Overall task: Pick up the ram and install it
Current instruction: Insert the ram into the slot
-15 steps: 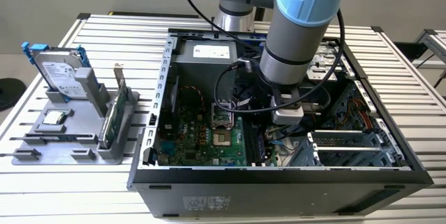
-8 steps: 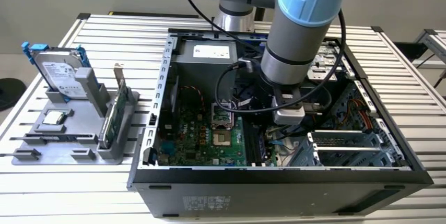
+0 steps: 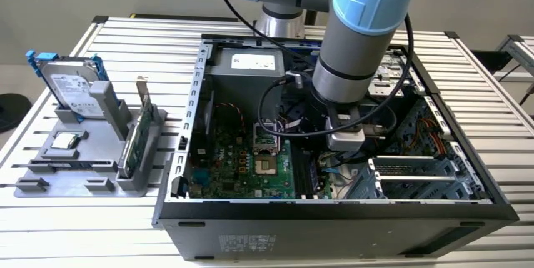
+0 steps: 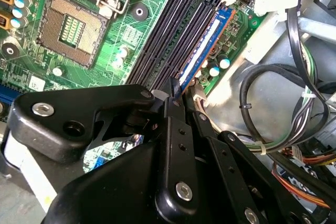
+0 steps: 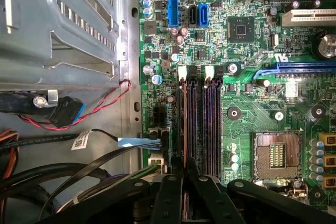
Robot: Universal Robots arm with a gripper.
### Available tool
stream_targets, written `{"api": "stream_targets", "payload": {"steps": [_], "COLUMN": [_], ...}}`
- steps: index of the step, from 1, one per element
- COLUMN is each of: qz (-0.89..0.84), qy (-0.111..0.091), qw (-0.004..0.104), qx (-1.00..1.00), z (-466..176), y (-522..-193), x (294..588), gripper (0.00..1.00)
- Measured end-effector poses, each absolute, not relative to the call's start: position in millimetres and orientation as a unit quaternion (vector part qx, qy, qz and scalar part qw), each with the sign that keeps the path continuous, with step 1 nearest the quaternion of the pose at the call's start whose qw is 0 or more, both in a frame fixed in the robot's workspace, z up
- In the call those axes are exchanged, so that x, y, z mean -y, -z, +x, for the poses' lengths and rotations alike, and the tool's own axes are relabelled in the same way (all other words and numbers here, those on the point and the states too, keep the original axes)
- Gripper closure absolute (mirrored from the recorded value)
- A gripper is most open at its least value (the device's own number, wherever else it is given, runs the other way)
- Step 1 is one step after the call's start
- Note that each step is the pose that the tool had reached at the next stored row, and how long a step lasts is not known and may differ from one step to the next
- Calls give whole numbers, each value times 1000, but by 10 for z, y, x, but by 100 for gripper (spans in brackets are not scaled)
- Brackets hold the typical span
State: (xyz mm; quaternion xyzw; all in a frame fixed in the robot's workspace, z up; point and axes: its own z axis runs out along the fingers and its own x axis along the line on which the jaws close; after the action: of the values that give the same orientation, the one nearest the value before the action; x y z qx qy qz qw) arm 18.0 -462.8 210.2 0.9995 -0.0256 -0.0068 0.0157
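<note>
Exterior view: open computer case [image 3: 334, 212] lying on a slatted tabletop [image 3: 134, 37], green motherboard [image 3: 242, 162] exposed inside. Robot arm [image 3: 359, 37] reaching down into the case, its wrist low over the board's edge toward the exterior view's right. On the exterior view's left, well apart from the case, a grey holder [image 3: 84, 168] carrying a hard drive [image 3: 71, 87] with blue rails, standing upright, and a green expansion card [image 3: 137, 137] on edge.

Second wrist view: black pincer [image 4: 176, 90] pressed together on the ram [image 4: 205, 43], a thin stick seen edge-on with a blue and white face. Stick lying along the outermost of the black memory slots [image 4: 168, 30], the one farthest from the processor socket [image 4: 71, 27]; seemingly down in the slot, though hard to tell how fully seated. Bundle of black cables [image 4: 273, 103] with a zip tie just beside the board's edge.

First wrist view: fingertips [image 5: 178, 174] close together at the near end of the four parallel memory slots [image 5: 202, 124], meeting over the slot farthest from the processor socket [image 5: 275, 153]. Stick's thin edge barely made out there. Metal drive cage [image 5: 68, 30] and red and black wires [image 5: 100, 106] beside the board.
</note>
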Motion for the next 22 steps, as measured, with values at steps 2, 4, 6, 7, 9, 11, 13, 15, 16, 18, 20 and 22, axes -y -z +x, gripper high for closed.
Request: {"api": "stream_targets", "payload": {"steps": [2,4,6,7,9,11,13,15,16,18,20,22], "qz": [1000,1000,1000,1000,1000,1000,1000,1000,1000,1000,1000,1000], "qy": [7,7,7,7,7,7,7,7,7,7,7,7], "qw": [16,16,16,16,16,16,16,16,16,16,16,16], "qx": [25,25,25,25,25,25,25,25,25,25,25,25], "z": [180,181,180,181,181,180,181,181,181,180,180,180], "y": [-2102,-2102,-2101,-2101,-2101,-2101,-2101,-2144,-2189,-2281,-2363,-2375], "x": [4628,4628,4628,4628,4628,4628,4628,4628,4628,4628,4628,4628], "gripper": [100,100,100,0,0,0,0,0,0,0,0,0]}}
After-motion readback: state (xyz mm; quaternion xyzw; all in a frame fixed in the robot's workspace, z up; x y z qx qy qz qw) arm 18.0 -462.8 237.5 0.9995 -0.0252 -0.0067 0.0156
